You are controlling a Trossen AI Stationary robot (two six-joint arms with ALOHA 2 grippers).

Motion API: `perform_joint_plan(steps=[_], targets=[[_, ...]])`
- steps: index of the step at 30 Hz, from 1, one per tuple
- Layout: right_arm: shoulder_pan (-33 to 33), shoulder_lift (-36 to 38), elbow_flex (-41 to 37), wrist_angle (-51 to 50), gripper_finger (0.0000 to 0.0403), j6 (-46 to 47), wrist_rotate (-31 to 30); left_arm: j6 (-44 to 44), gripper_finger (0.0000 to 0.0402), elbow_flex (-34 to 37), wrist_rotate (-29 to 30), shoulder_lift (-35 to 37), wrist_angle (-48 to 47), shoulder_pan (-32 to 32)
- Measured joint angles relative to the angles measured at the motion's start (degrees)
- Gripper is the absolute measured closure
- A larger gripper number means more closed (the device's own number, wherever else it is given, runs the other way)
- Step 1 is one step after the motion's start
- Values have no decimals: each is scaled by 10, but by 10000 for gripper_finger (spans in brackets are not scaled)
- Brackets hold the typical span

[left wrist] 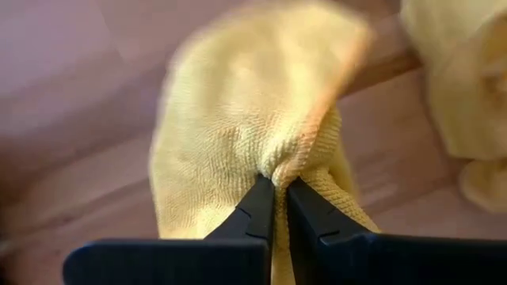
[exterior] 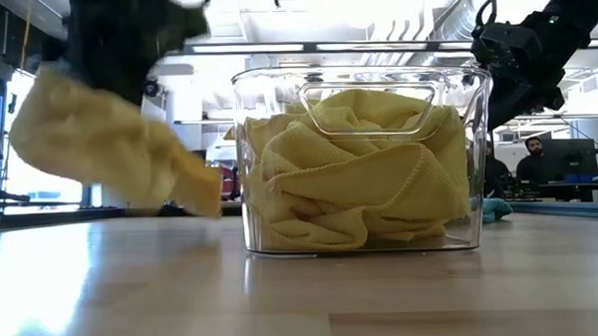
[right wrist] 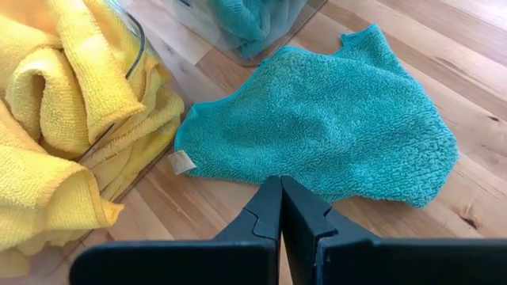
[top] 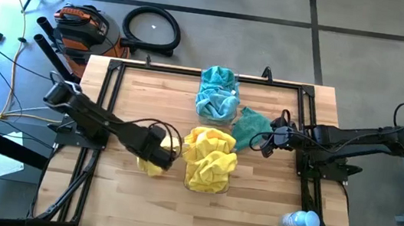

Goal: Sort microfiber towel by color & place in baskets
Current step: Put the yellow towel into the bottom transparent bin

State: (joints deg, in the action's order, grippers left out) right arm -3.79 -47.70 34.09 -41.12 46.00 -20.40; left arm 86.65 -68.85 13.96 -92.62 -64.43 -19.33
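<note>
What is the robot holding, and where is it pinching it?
The left gripper pinches a bunched fold of a yellow towel. The right gripper is shut, holding nothing.

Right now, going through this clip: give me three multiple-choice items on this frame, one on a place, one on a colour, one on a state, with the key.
1. Where does the loose teal towel lie?
A. On the table beside the teal basket, in front of the right gripper
B. Inside the yellow basket
C. On the floor

2. What colour is the towel in the left gripper?
A. Teal
B. White
C. Yellow

3. How does the left gripper stand?
A. Open above the table
B. Shut on the yellow towel
C. Shut on the bottle

Key: 1 A, the right wrist view shows it flat on the wood next to the basket. 2 C, the left wrist view shows yellow cloth pinched. 3 B, the fingers meet on a fold of the cloth.
</note>
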Motion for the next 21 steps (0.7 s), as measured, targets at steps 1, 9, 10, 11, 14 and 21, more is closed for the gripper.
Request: perform_joint_plan(steps=[1, 9, 10, 11, 14, 21], targets=[[0, 0, 0, 0, 402, 0, 0, -3, 400, -16, 14, 7, -21, -4], [0, 0, 0, -1, 402, 0, 1, -108, 401, -169, 104, 25, -116, -25], [0, 0, 0, -1, 402, 0, 1, -137, 401, -188, 109, 25, -113, -27], [0, 0, 0, -1, 402, 0, 1, -163, 401, -206, 115, 26, -111, -27], [0, 0, 0, -1, 402, 0, 1, -245, 401, -255, 121, 26, -83, -29], [0, 0, 0, -1, 402, 0, 5, -445, 401, -297, 51, 25, 67, -9]])
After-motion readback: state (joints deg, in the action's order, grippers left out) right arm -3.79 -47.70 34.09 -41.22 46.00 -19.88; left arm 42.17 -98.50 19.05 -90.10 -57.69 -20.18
